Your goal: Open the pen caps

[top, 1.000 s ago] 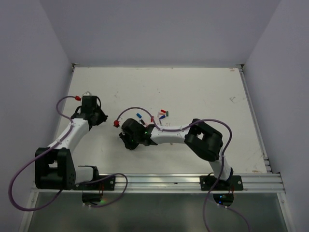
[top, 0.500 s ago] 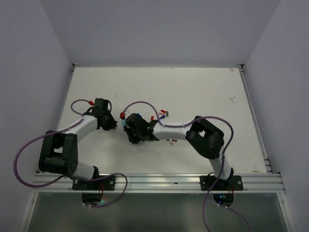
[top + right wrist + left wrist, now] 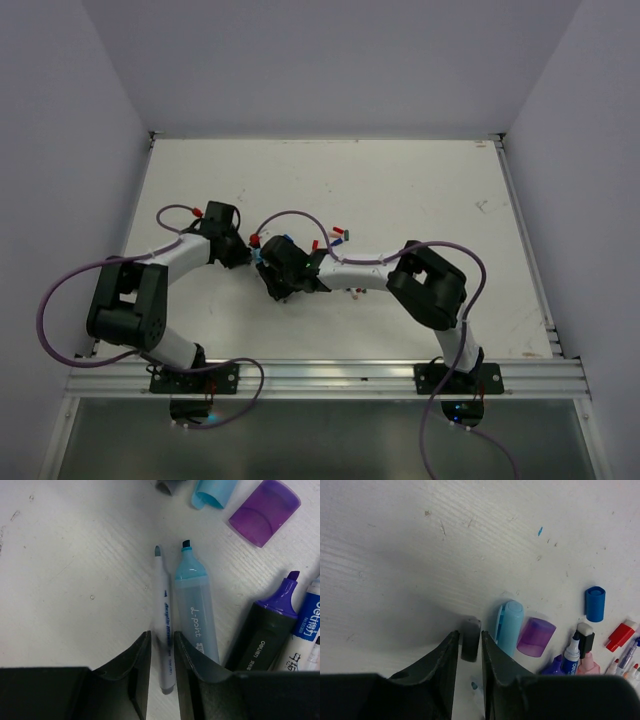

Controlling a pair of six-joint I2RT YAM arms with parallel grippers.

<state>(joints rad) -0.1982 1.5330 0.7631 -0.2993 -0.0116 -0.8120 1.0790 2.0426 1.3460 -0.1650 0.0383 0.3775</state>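
The left gripper (image 3: 470, 638) is holding its jaws a little apart around a small dark cap (image 3: 470, 632) on the table (image 3: 420, 540), and I cannot tell if it is pinching it. A light blue cap (image 3: 509, 626), a purple cap (image 3: 536, 637), a blue cap (image 3: 595, 603) and a red cap (image 3: 621, 635) are lying loose nearby. The right gripper (image 3: 162, 636) is keeping its jaws a little apart around a thin white pen (image 3: 163, 605), pinching or not I cannot tell.

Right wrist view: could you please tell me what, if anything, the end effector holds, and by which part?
Nothing seems gripped: the slim white pen lies with its rear end between the fingers of the right end effector, a gap on one side.
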